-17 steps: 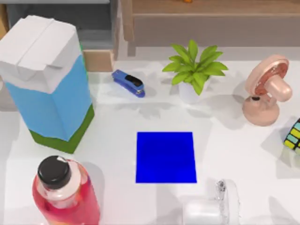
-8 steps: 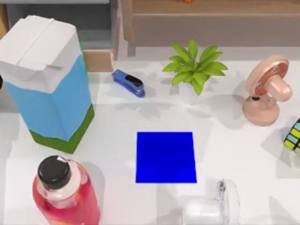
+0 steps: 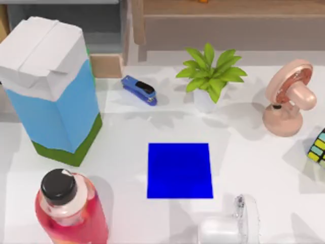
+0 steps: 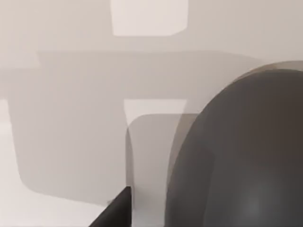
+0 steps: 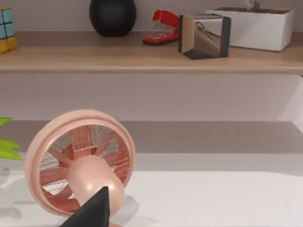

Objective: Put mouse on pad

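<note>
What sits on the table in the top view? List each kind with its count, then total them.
Carton: 1
Bottle: 1
Stapler: 1
Potted plant: 1
Fan: 2
Puzzle cube: 1
Pad: 1
Total: 8

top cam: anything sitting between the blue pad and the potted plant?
No. In the top view only bare white table, crossed by the plant's shadow, lies between the pad and the potted plant. The blue stapler sits off to the left.
</note>
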